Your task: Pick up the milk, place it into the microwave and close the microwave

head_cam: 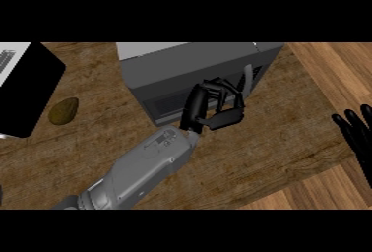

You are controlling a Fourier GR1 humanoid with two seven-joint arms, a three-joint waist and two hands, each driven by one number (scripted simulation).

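The grey microwave (190,64) stands at the back middle of the wooden counter (254,147), its dark front face turned toward me. Its door lies flush with the box. My left hand (216,104) reaches up from the lower left and rests against that front face, near the pale vertical handle (248,78), with fingers loosely bent and nothing held in them. My right hand (357,132) rests open at the right edge, fingers up. No milk shows anywhere in the view.
A brown oval lump (64,110) lies on the counter left of the microwave. A black slab (29,88) with a white part fills the far left. The counter's edge runs diagonally at the right, with lighter wood beyond it.
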